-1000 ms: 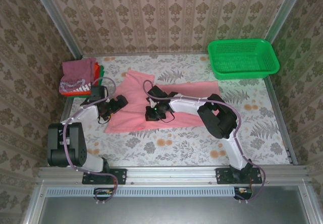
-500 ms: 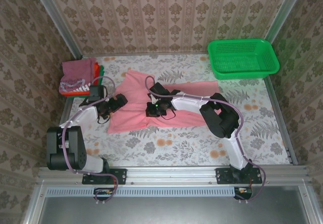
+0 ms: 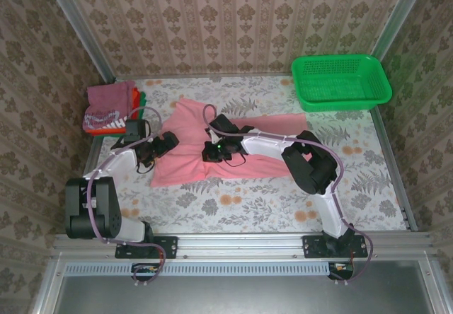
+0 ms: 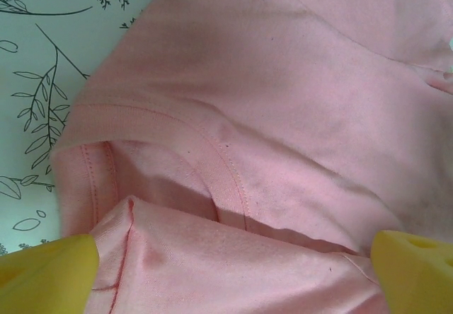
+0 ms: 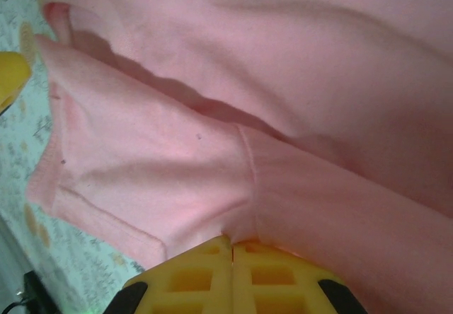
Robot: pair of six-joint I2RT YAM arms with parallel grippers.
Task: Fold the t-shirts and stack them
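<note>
Pinches a fold of the soft salmon-pink cloth t-shirt with the right gripper, jaws clamped together on it. Holds the left gripper wide open over the shirt's neckline. Shows the shirt rumpled at centre-left on the floral-print table, near the folded stack of maroon, red-orange and green t-shirts.

The top view is bright and even, lit softly from above, and shadows on the table are faint and short. In the left wrist view the stitching of the shirt is sharp, with a soft shadow under its fold, while the left fingers at the bottom corners are blurred. The right wrist view is dimmer and softer, with the right fingers out of focus.
</note>
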